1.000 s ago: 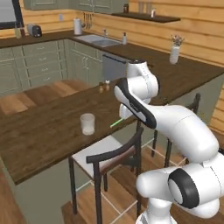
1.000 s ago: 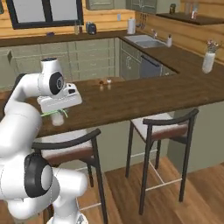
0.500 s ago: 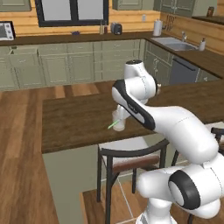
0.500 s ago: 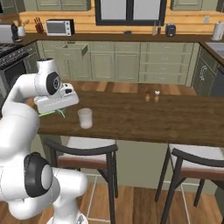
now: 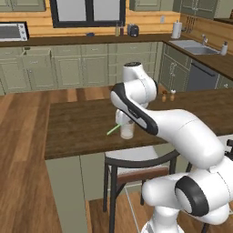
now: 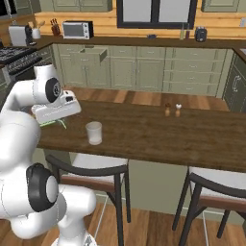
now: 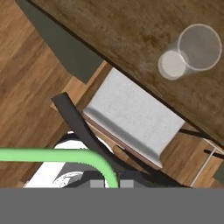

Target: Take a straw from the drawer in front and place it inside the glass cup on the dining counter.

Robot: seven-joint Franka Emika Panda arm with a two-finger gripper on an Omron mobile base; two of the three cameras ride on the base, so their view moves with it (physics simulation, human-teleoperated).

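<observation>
Gripping the straw near one end, our tool carried what we judged a light, slippery stick beside the fragile-looking glass cup on the tabletop.

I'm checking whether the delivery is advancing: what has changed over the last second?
The whole view swung, so the base drove along the dining counter. The gripper kept hold of the straw throughout. The glass cup stayed upright on the counter, with no straw in it.

The dining counter (dark wood) carries the glass cup and two shakers.
</observation>
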